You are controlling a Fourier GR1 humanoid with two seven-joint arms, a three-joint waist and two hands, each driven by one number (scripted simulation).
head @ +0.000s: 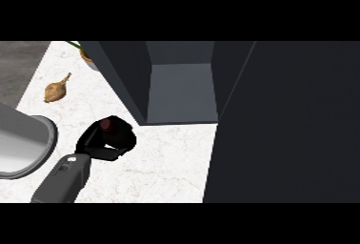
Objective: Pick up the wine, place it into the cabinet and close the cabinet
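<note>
The wine bottle shows only as a dark red top, seen from above, over the white marble counter. My left hand is curled round it and hides the body. It is just left of and in front of the dark cabinet. The cabinet stands open, with its grey inside bare. Its open door is a large dark panel that fills the right side of the view. My right hand does not show.
A grey metal basin curves in at the left edge, close to my forearm. A brown, root-like vegetable lies at the back left. A potted plant stands by the cabinet's far left corner.
</note>
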